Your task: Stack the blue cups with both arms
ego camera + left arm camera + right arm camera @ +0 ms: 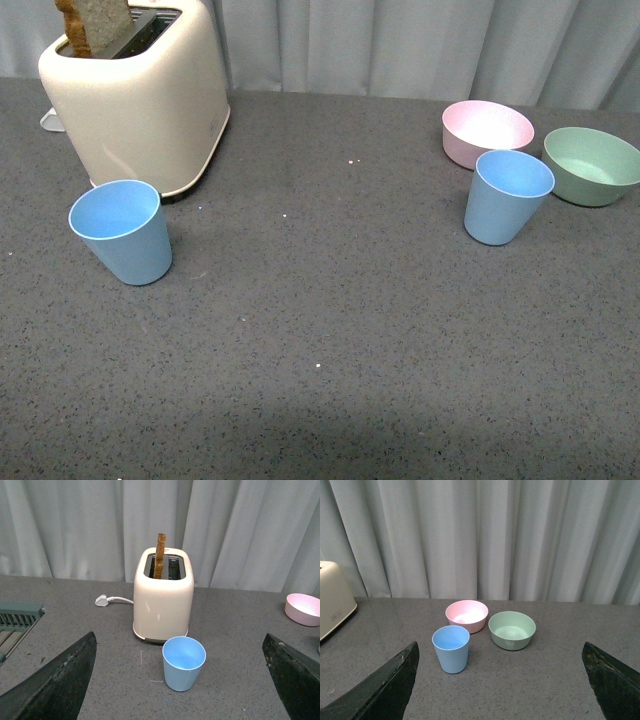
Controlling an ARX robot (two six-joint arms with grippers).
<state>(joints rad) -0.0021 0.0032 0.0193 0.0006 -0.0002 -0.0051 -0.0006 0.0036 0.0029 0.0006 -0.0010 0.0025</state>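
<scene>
Left gripper [178, 636] and right gripper [500, 644] are both spread wide, nothing held. The left blue cup [184, 662] is sat ahead of the former, by the toaster [163, 600], and the right blue cup [451, 647] ahead of the latter, crowded by the pink bowl [466, 615] and green bowl [512, 629]. A cup could probably be tipped by one jaw, or a bowl clipped.

Soft even overhead light, all three views sharp, faint short shadows beside each blue cup [122, 232], darker band across the near tabletop [330, 440], no glare, slight edge distortion
</scene>
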